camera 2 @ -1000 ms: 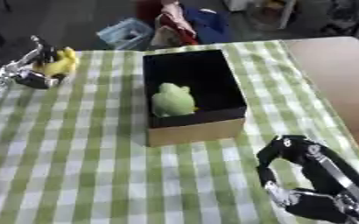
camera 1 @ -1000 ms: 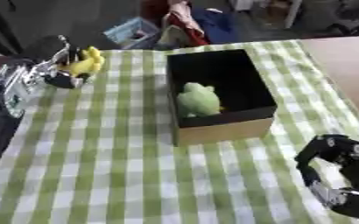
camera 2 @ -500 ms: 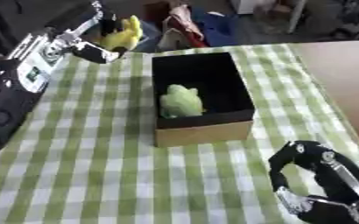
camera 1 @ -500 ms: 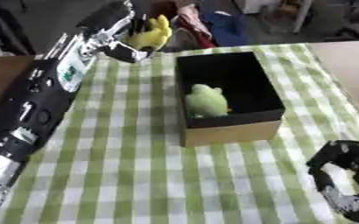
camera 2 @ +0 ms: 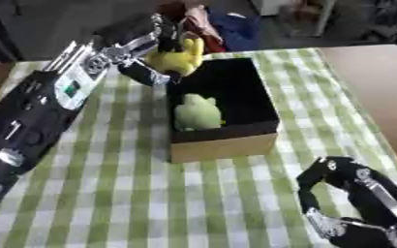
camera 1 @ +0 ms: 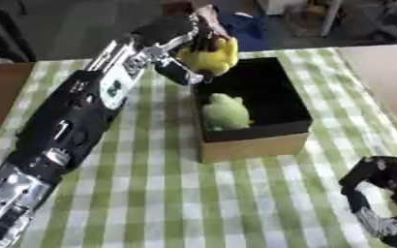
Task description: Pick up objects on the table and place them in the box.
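- Box (camera 1: 254,145) anchors the scene on a green-checked cloth (camera 1: 160,193), a green toy (camera 1: 225,112) already lying inside against its left wall.
- Left hand (camera 1: 178,46) hangs over the box's far-left corner, fingers curled round a yellow toy (camera 1: 210,57).
- Yellow toy sits just above the box's rim, more over the corner than over the open middle; the drop looks to call for a short carry rightward and toward the box's near end.
- Right hand (camera 2: 350,203) idles near the box's front right, fingers curled, holding nothing, and well apart from the toy.
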